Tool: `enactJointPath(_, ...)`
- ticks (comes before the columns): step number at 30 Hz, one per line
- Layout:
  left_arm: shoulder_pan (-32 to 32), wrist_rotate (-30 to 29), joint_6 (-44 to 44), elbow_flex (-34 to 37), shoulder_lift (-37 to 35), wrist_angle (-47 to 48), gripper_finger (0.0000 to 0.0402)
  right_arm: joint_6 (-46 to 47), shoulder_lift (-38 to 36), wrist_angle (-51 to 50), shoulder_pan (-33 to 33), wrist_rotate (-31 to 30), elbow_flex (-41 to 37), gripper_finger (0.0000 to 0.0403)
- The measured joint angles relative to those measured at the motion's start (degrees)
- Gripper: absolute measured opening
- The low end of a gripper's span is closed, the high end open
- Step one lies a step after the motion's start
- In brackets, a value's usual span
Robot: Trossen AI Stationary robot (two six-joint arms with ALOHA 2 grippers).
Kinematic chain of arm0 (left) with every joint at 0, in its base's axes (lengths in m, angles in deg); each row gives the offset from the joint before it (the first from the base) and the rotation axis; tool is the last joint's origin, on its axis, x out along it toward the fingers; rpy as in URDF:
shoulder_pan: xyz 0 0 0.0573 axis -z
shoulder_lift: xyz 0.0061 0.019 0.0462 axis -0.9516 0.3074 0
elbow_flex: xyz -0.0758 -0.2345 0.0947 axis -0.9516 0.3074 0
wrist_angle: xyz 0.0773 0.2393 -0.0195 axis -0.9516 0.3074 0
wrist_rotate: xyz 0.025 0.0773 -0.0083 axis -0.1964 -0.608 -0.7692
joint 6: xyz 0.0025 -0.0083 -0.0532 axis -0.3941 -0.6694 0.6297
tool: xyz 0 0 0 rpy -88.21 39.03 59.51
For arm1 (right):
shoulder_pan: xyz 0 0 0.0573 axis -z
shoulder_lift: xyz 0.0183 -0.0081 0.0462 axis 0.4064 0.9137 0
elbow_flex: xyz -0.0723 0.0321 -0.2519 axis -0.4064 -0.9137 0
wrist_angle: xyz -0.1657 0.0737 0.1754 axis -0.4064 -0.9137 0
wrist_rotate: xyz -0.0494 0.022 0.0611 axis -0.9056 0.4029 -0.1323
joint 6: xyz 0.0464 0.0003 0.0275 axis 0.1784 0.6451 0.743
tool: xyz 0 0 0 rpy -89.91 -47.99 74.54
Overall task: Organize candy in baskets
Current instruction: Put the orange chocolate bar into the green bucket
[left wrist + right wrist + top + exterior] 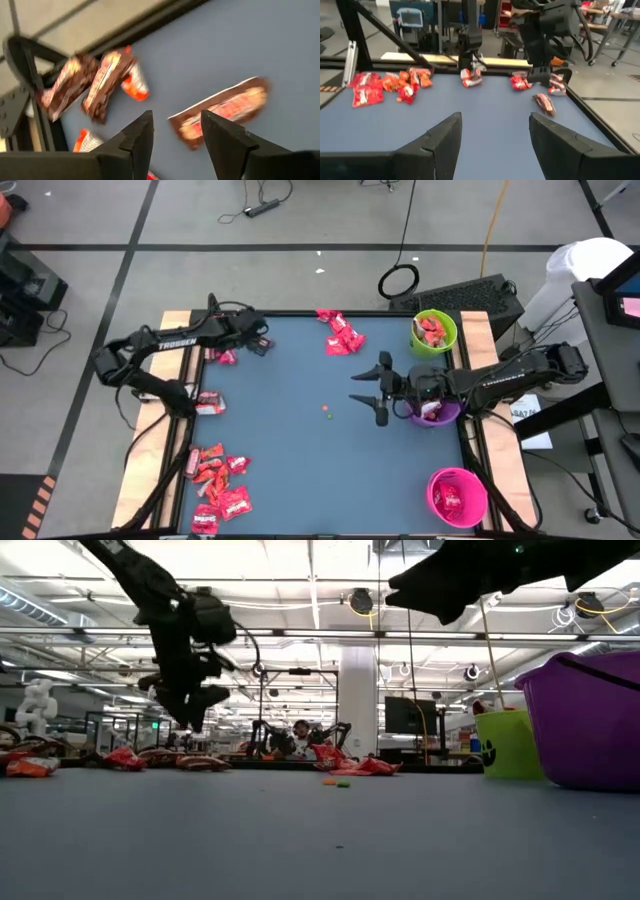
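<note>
**Both grippers apart over a worktop strewn with candy**

High view: the left gripper (262,343) hovers at the worktop's (300,450) upper left, beside a candy (227,357); the right gripper (372,391) hangs right of centre, fingers apart, empty, next to the purple basket (434,412); the lime green basket (434,331) sits upper right, the pink basket (458,497) lower right; a candy pile (216,485) lies lower left, another candy cluster (341,333) at top centre.

Left wrist view: its fingers (139,137) stand apart, holding nothing; a maroon candy (222,111) lies flat between their tips, long axis slanting from lower left to upper right.
</note>
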Motion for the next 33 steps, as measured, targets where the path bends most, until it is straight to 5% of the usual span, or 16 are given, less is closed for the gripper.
enactJointPath(13,-9.36,-0.33,-2.51,0.07,11.99,-7.54,0.017,0.27,1.53,1.29,0.07,-0.22,-0.01,0.0219)
enactJointPath(33,-11.83,2.76,-5.84,-0.17,13.96,-13.17,0.0162,0.24,1.82,1.79,0.07,-0.19,-0.01,0.0219)
